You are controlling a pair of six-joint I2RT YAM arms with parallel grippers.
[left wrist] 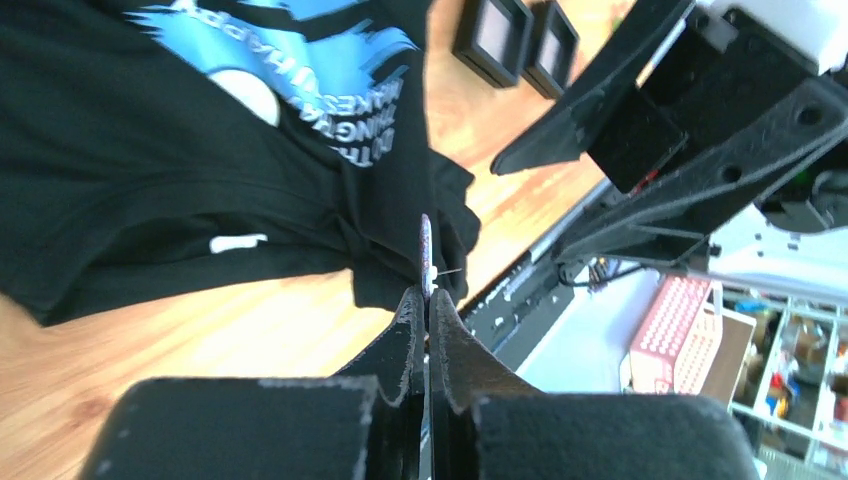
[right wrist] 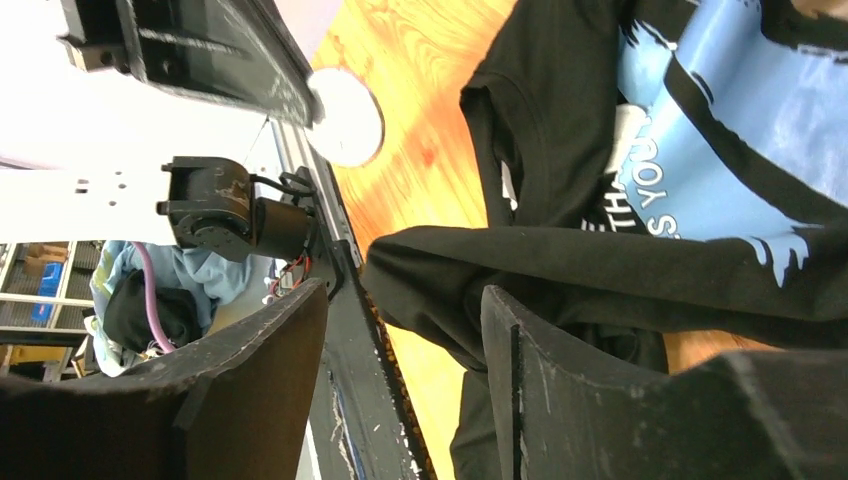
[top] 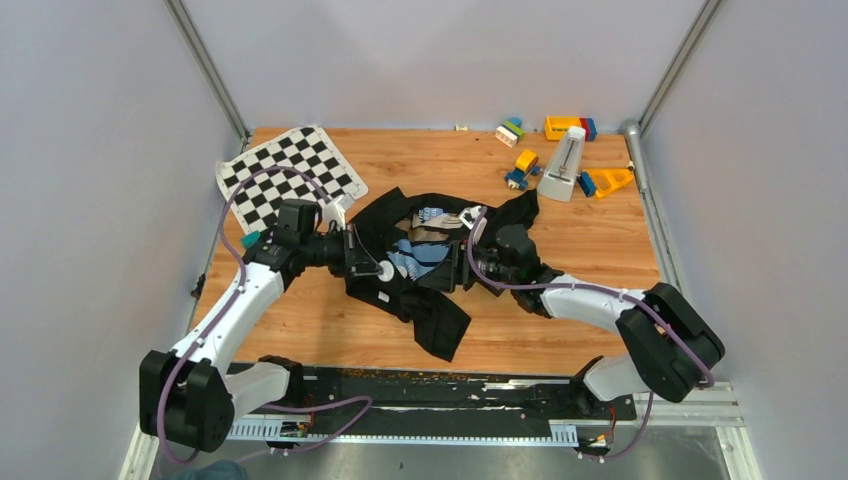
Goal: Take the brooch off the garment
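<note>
The black garment lies crumpled mid-table, its blue, white and brown print facing up. My left gripper is shut on the brooch. In the left wrist view the brooch shows edge-on, a thin disc with its pin sticking out sideways. The right wrist view shows the brooch as a pale round disc over bare wood, just apart from the garment. My right gripper is open at the garment's right side, a black fold lying just beyond its fingertips and nothing pinched.
Two small square black trays sit on the wood beyond the garment. A black-and-white chequered mat lies at the back left. Coloured toy blocks and a white metronome-shaped object stand at the back right. A black rail runs along the near edge.
</note>
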